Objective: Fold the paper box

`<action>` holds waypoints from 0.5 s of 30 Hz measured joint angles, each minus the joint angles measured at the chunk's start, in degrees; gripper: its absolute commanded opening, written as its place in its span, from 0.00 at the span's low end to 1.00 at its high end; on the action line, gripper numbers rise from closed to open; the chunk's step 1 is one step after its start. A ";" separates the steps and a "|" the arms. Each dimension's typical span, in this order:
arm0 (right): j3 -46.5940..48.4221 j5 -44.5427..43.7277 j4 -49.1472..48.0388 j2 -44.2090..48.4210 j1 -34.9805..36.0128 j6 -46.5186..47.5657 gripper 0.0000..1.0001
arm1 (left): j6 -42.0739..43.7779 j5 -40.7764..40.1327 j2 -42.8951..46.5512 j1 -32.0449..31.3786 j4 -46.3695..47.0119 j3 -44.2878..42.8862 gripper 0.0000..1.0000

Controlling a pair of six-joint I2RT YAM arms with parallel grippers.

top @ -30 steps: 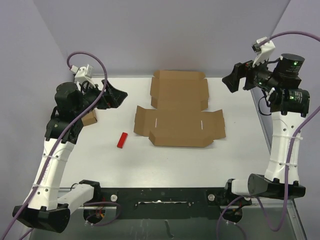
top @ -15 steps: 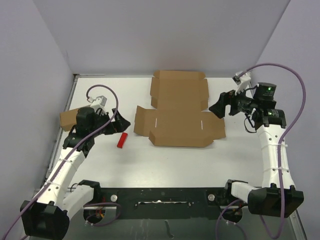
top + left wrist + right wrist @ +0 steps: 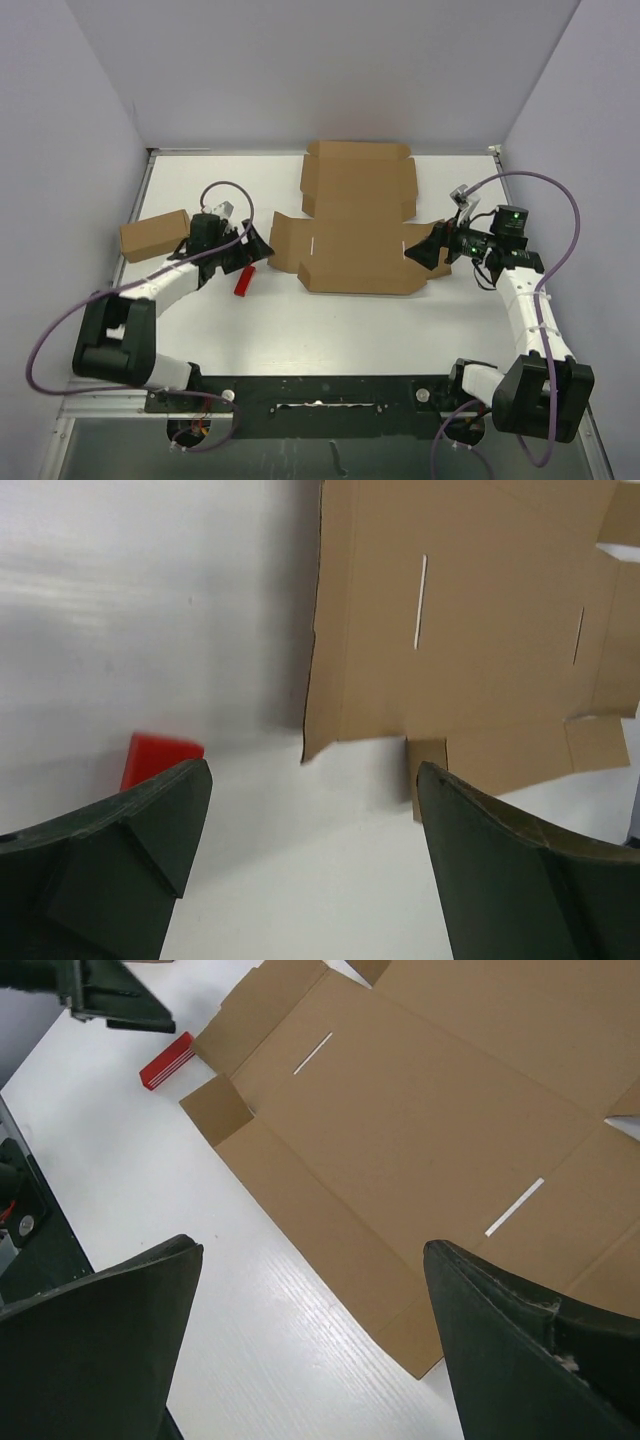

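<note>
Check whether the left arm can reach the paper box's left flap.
Probably yes: the left gripper, open, hovers beside the left flap of the paper box, nothing between them; the red block lies aside.

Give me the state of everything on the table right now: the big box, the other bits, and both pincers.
paper box: unfolded, lying flat, flaps spread, nothing folded yet.
small cardboard box: looks closed, lying at the table's left side, not held.
red block: lying flat, beside the left pincer, not held.
left pincer: open, empty, at the paper box's left edge.
right pincer: open, empty, over the paper box's right side.
</note>
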State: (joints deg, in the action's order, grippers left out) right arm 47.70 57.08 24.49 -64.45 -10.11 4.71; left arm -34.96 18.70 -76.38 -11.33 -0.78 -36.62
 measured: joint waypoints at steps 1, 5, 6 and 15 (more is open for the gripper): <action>0.00 0.39 -0.52 0.00 -0.02 0.20 0.98 | -0.42 0.04 -2.91 -0.11 0.90 -1.31 0.81; 0.00 1.51 -2.16 0.00 -0.04 0.66 0.98 | -1.05 0.66 -15.32 -0.52 5.22 -9.25 0.75; 0.00 1.66 -2.43 0.00 -0.04 0.70 0.98 | -1.03 0.81 -18.05 -0.66 5.84 -11.58 0.74; 0.00 1.99 -3.89 -0.83 -0.09 1.05 0.98 | 2.34 0.74 -32.15 -2.58 5.53 -27.45 0.63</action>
State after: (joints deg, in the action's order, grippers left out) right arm 47.70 59.07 20.60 -65.28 -10.20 5.76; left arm -32.62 19.44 -108.53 -13.91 4.75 -64.07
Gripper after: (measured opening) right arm 0.980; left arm 0.658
